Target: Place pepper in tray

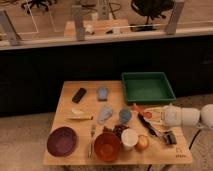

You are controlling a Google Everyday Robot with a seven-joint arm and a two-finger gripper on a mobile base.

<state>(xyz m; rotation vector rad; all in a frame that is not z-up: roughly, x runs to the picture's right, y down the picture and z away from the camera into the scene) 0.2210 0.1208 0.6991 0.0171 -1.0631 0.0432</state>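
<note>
Green plastic with raised sides, the tray [148,88] sits at the back right of the wooden table [88,107], nothing visible inside it. The white arm [186,116] reaches in from the right edge, and its gripper [145,114] hangs just in front of the tray's near wall, over the tabletop. At its tip is the pepper [138,109], a small red-orange sliver lying slantwise (it appears pinched between the fingers, though how tightly they close cannot be told). The pepper is outside the tray, near its front left corner.

Just left of the gripper stands a blue cup [125,116]. Nearer the front edge are a reddish-brown bowl [107,146], a white cup [129,138] and a round yellow-orange fruit [143,143] side by side. A purple plate [62,141] sits at the front left, with a fork [92,140] between it and the bowl. A black rectangular object [79,94] lies at the back left.
</note>
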